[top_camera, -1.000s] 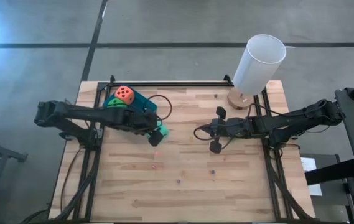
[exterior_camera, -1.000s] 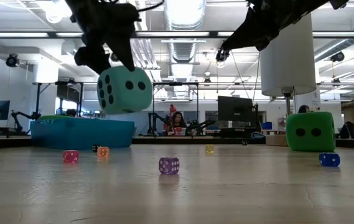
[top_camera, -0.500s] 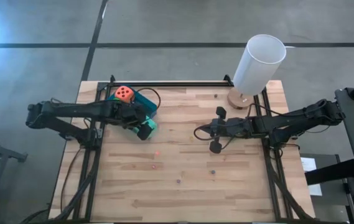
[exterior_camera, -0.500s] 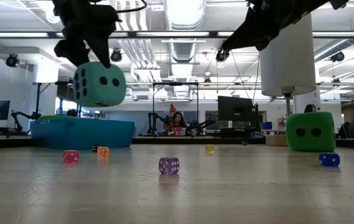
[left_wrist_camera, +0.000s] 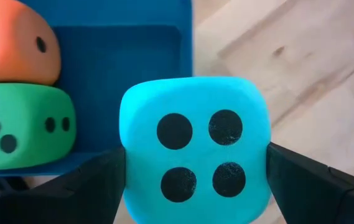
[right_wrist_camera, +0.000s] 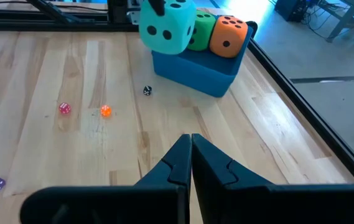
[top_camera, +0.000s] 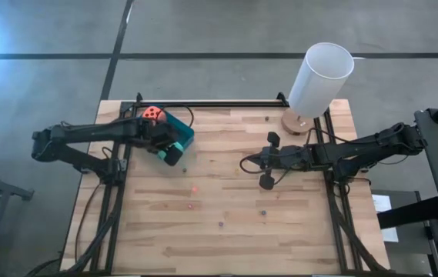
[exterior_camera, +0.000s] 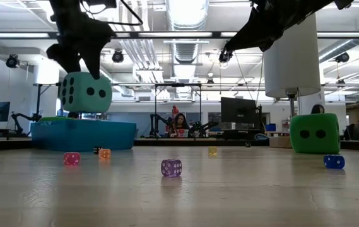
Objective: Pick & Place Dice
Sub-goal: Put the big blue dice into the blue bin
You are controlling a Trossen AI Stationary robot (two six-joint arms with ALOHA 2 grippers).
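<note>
Left end effector (left_wrist_camera: 195,171) grips the teal die (left_wrist_camera: 194,149) between its fingers, holding it in the air at the edge of the blue tray (right_wrist_camera: 192,70), four pips facing the wrist camera. Inside the tray sit the orange-red die (right_wrist_camera: 228,35) and a green die (right_wrist_camera: 200,30) side by side. Right end effector (right_wrist_camera: 191,152) hangs over mid-table, fingers pressed together, gripping nothing. Another green die (exterior_camera: 315,132) rests on the table (top_camera: 226,208), far from the tray.
</note>
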